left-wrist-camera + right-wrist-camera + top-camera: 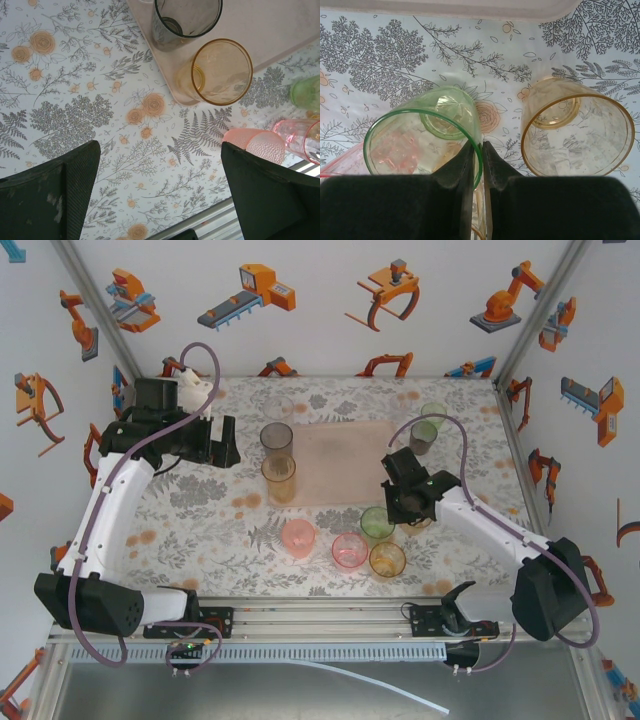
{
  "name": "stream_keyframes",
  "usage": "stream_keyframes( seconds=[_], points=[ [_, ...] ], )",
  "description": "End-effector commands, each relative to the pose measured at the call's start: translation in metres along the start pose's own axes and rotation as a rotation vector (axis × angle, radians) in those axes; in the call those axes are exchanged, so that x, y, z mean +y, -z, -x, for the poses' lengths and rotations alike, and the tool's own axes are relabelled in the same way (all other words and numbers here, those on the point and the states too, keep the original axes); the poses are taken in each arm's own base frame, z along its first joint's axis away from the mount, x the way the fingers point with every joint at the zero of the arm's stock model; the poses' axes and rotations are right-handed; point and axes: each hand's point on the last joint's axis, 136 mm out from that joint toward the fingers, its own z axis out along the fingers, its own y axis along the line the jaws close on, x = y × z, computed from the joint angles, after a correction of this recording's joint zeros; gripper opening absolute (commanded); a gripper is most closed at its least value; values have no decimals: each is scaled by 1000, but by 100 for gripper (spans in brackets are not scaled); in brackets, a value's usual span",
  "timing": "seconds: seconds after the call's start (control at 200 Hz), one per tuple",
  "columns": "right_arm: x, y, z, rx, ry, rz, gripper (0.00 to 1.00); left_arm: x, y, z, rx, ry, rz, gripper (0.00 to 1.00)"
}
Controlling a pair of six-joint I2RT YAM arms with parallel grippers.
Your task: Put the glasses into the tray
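Observation:
The pale pink tray (340, 462) lies at the table's far middle. A smoky grey glass (276, 437) and a tall orange glass (279, 476) stand on its left edge. My right gripper (477, 147) is shut on the rim of a green glass (420, 135), one finger inside and one outside; that green glass (377, 524) stands just in front of the tray. An orange glass (577, 135) stands to its right. My left gripper (160, 150) hangs open over bare cloth, left of the tray (280, 30), with the grey glass (185, 20) and orange glass (220, 72) ahead of it.
Two pink glasses (298, 537) (349, 549) and a short orange one (387, 560) stand near the front. A clear glass (278, 406) stands behind the tray's left corner. A green (433, 415) and a grey glass (423, 437) stand at the tray's right end.

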Motion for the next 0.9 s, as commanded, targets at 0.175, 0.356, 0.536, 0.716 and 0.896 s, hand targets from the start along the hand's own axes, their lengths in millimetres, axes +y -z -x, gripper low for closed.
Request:
stream_keyframes(
  seconds=[0.175, 0.356, 0.536, 0.716, 0.896],
  points=[
    [-4, 4, -1, -20, 3, -18, 10, -4, 9, 2, -32, 2, -11, 100],
    [-3, 9, 2, -29, 5, -14, 7, -4, 11, 3, -36, 1, -12, 100],
    [0, 19, 8, -53, 5, 1, 6, -3, 12, 4, -40, -1, -5, 100],
    [2, 29, 16, -67, 16, 5, 5, -3, 14, 4, -43, -5, -3, 100],
    [6, 37, 26, -88, 26, 11, 5, -3, 14, 4, -44, -8, 1, 100]
  ],
)
